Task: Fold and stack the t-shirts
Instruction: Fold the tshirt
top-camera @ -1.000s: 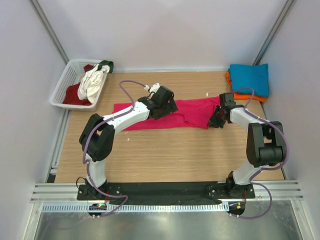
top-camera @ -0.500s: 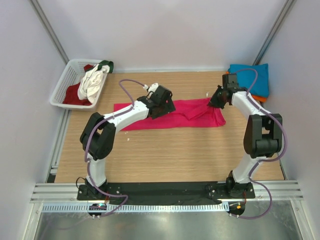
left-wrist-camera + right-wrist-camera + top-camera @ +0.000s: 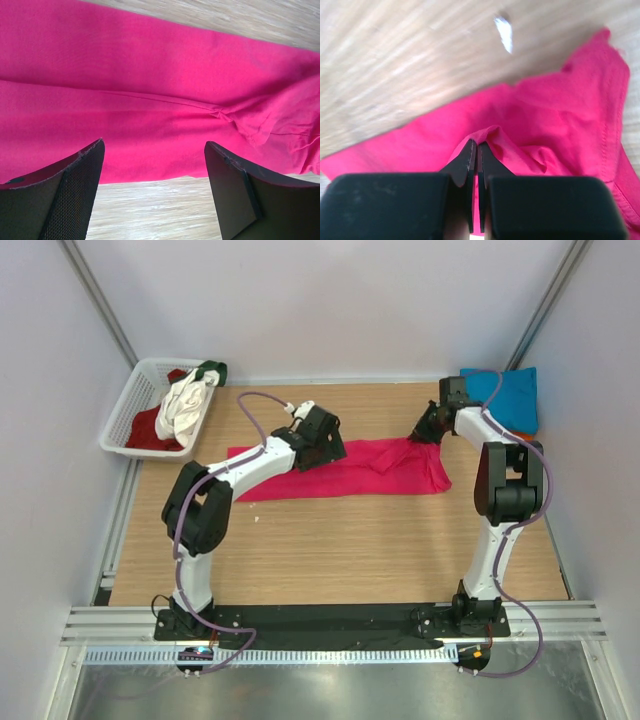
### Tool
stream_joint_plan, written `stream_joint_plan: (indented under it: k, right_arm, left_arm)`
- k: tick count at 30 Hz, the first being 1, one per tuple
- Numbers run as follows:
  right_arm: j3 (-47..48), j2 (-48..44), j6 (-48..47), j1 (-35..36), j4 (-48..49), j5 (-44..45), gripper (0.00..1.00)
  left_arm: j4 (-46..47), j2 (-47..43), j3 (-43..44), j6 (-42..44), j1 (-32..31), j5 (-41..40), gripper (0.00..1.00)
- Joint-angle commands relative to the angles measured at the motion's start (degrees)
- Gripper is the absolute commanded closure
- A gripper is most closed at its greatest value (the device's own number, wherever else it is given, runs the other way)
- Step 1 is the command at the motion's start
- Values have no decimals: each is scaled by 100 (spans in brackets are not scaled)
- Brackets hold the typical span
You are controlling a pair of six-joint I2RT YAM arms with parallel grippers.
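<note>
Swinging toward the far edge, the right arm has dragged the cloth's right end along. The white basket (image 3: 122,426) holds unfolded shirts. The left gripper (image 3: 154,146) hangs spread wide over the magenta t-shirt (image 3: 350,470), banded across the tabletop (image 3: 330,550). The right gripper (image 3: 477,148) is clenched on a raised ridge, near the folded teal-blue t-shirt (image 3: 510,395). That thin pinch could slip, or the unpinned shirt could bunch.

Top camera looking down from high and behind; wrist cameras pointing close at magenta t-shirt (image 3: 360,475), all three sharing it.
</note>
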Motion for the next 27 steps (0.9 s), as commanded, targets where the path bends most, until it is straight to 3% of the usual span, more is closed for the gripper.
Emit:
stream_joint_plan:
  k: [1,9,20,27]
  right_arm:
    - [477,-30,-84,-16,222,-145,96]
    - [505,67,-198,-33,-32,-22,96]
    - [-243,-416,-444,-33,-348,250,96]
    - [-216,-592,-576,-33,-499,434,96]
  left_arm:
    - [111,52,252,202,90,-24,18]
    - [120,263,427,237,179,213,18]
    - [243,676,814,150,170,723,18]
    - [260,1018,1428,-412,38,943,18]
